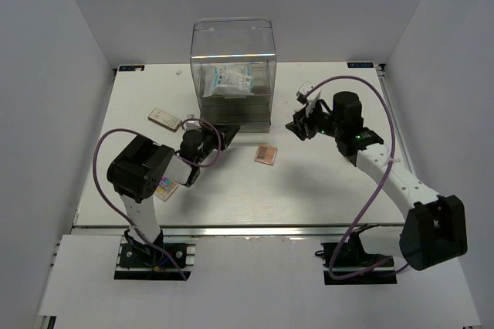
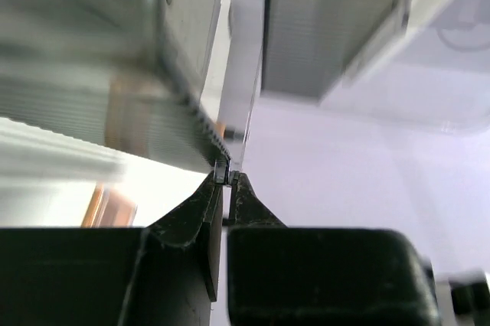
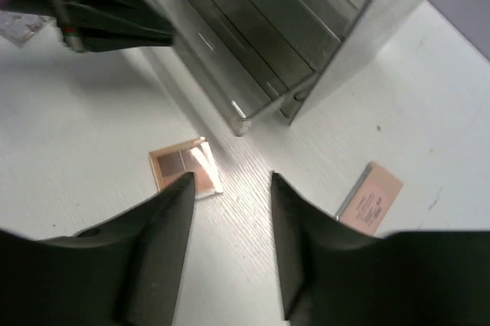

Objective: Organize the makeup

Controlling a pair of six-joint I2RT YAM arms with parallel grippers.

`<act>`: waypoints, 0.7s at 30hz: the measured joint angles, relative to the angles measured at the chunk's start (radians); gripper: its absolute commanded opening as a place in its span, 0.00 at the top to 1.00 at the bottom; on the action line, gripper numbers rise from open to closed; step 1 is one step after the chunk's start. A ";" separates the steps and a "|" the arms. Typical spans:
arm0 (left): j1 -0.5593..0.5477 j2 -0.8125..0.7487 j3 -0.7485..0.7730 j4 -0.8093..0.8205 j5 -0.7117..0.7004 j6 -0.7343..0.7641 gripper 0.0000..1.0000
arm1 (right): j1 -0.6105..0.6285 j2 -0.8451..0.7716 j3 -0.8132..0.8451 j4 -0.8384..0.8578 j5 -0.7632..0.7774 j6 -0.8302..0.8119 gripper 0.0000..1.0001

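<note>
My left gripper (image 1: 210, 142) is shut on the small clear handle (image 2: 223, 173) of the lowest drawer (image 1: 231, 123), which stands pulled out of the acrylic drawer box (image 1: 231, 43). A white-blue packet (image 1: 230, 82) lies inside the box. My right gripper (image 1: 299, 126) is open and empty above the table, right of the box. Below it in the right wrist view lie a peach palette (image 3: 184, 164) with square pans and a flat peach case (image 3: 371, 197). The palette (image 1: 265, 154) also shows in the top view. A tan palette (image 1: 164, 118) lies left of the box.
A multicoloured palette (image 1: 166, 188) lies partly under my left arm's elbow. The left gripper (image 3: 107, 24) shows in the right wrist view beside the box's drawers (image 3: 253, 50). White walls close in the table (image 1: 332, 190) on three sides.
</note>
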 measured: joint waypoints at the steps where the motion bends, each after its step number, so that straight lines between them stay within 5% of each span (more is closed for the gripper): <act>1: -0.010 -0.024 -0.033 0.003 0.001 0.002 0.90 | -0.013 0.007 0.001 -0.005 0.002 0.021 0.46; 2: -0.019 -0.047 -0.062 0.005 0.001 0.002 0.86 | -0.029 0.016 0.003 -0.009 0.004 0.039 0.44; 3: -0.031 -0.068 -0.092 0.006 0.003 0.002 0.68 | -0.044 0.030 0.008 -0.020 0.004 0.053 0.39; 4: -0.034 -0.075 -0.101 0.006 0.003 0.003 0.68 | -0.055 0.043 0.015 -0.029 0.005 0.067 0.36; 5: -0.039 -0.082 -0.111 0.005 0.005 0.003 0.47 | -0.066 0.057 0.025 -0.039 0.004 0.076 0.35; 8: -0.049 -0.086 -0.120 -0.003 0.015 0.015 0.27 | -0.094 0.091 0.057 -0.076 0.002 0.093 0.26; 14: -0.050 -0.108 -0.105 -0.037 0.022 0.045 0.22 | -0.186 0.101 0.141 -0.195 -0.100 0.009 0.21; 21: -0.049 -0.306 -0.106 -0.186 0.029 0.145 0.22 | -0.543 0.193 0.256 -0.347 -0.291 -0.124 0.25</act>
